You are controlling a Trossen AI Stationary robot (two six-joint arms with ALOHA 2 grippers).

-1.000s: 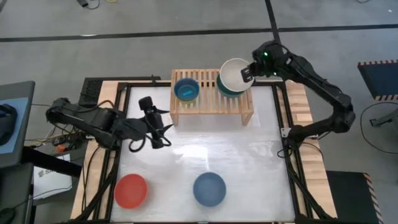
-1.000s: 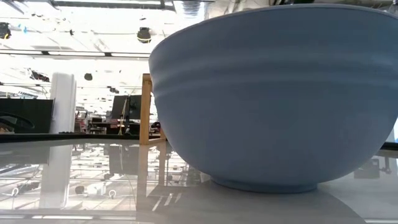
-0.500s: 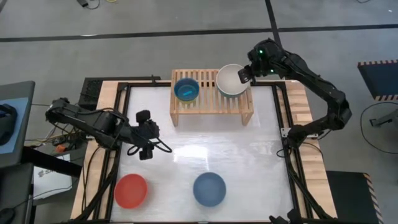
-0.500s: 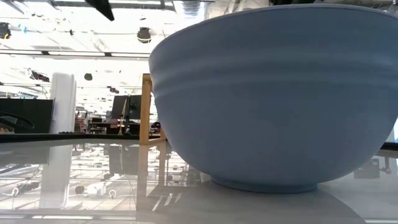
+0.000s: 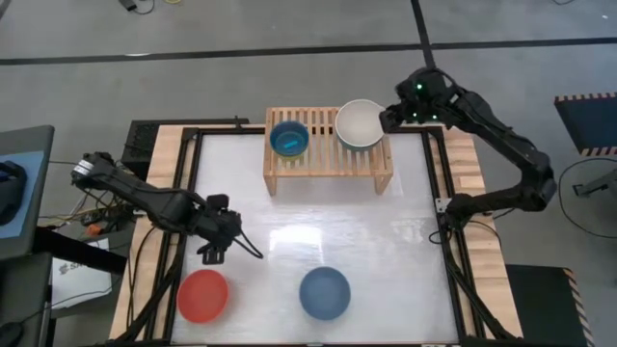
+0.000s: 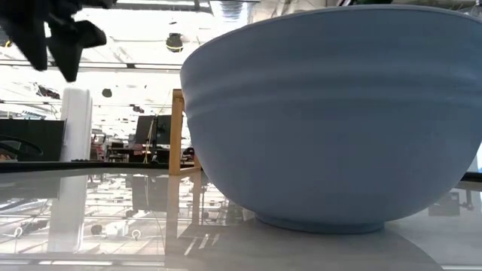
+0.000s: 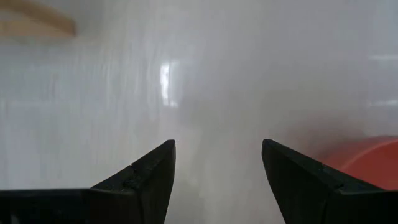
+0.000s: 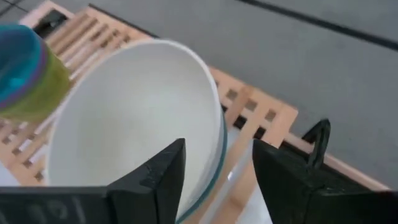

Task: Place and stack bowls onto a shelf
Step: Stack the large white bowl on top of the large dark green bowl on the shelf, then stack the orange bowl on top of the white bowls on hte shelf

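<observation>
Since the earlier frames: left gripper (image 5: 214, 253) has dropped toward the round red bowl (image 5: 202, 295); right gripper (image 5: 388, 118) has let go of the round white bowl (image 5: 361, 122).

High view: white bowl on the pale wooden slatted shelf (image 5: 328, 162), beside right gripper.

Low view: slate blue bowl (image 6: 331, 113) fills frame.

Left wrist view: fingers (image 7: 143, 180) spread, red bowl (image 7: 364, 163) just beyond.

Right wrist view: fingers (image 8: 161, 171) spread, straddling the white bowl (image 8: 130, 118) rim.

Spread jaws of the left gripper (image 7: 217, 180) above the pale table (image 7: 249, 74), red bowl (image 7: 367, 158) close beside one
</observation>
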